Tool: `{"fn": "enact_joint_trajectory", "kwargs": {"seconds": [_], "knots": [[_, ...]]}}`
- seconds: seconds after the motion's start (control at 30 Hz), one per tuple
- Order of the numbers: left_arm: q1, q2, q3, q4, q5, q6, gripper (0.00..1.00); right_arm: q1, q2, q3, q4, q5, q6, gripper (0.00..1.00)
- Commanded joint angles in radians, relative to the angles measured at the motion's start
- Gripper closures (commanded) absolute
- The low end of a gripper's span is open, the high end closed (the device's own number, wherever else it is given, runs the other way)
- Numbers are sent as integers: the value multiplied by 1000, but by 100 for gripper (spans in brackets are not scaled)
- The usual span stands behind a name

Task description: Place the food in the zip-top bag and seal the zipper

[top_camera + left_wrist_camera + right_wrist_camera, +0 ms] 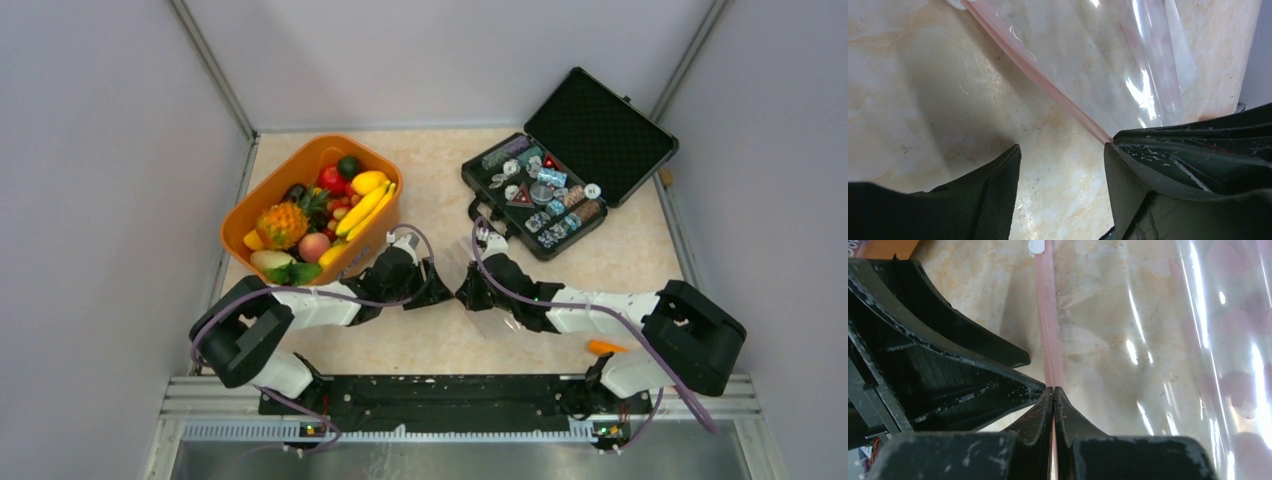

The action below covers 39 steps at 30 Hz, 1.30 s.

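Orange basket (270, 185): my landmark, standing on the marble-patterned counter (440, 180).
Food (345, 205): heaped inside the basket. I can make out yellow bananas, a pineapple, a red apple, and green and orange pieces.
Zip-top bag (497, 325): its zipper edge is held up off the counter by my right claw, to the right of the basket and nearer to me. Its clear film is crinkled and shiny, and I see no food in it.
Zipper (1048, 315): a pink strip along the bag's edge on the basket side. It runs straight above the counter, with a small white tab at its far end.
Right claw (1054, 390): pinched tight on the zipper, with the pink strip coming out from between the two tips. It is right of the basket's near corner, over the bag's edge.
Left claw (1063, 150): its jaws are apart with bare counter showing between them. It sits just off the basket's near right corner, tip to tip with my right claw.
Zipper at the left claw: the strip's end meets the tip of one finger (1158, 170). It is not between the two fingers.
Black case (600, 125): open, well to the right of the basket across the counter, with chips (545, 200) filling its lower half.
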<state>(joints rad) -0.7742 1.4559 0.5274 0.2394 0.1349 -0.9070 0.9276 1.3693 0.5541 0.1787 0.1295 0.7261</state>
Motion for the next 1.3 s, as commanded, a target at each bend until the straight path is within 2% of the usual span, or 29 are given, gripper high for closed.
{"fn": "enact_joint_trajectory", "kwargs": {"seconds": [0.0,0.17,0.4,0.53,0.6,0.67,0.73,0.83,1.07,1.27], "knots": [[-5,33,6,127,-8,-36,38,7,-25,-11,39,2,9,100],[-5,45,-12,178,-3,-53,39,8,-27,-18,46,0,11,100],[-5,70,-3,158,5,-47,47,7,-33,-18,49,3,20,100],[-7,36,-32,163,-10,-50,46,8,-34,-3,32,16,14,100],[-7,7,-37,143,-27,-44,41,8,-24,10,12,13,-8,100],[-7,-44,-40,114,-56,-32,39,11,-17,12,4,6,-30,86],[-8,-108,-45,66,-114,-21,38,22,-11,16,-12,14,-54,68],[-10,-217,-65,-8,-217,-3,33,61,7,38,-39,32,-107,50],[-11,-336,-73,-124,-306,8,30,161,168,204,-231,218,-178,43],[-10,-427,-108,-158,-364,-3,30,177,216,233,-291,315,-163,44]]}}
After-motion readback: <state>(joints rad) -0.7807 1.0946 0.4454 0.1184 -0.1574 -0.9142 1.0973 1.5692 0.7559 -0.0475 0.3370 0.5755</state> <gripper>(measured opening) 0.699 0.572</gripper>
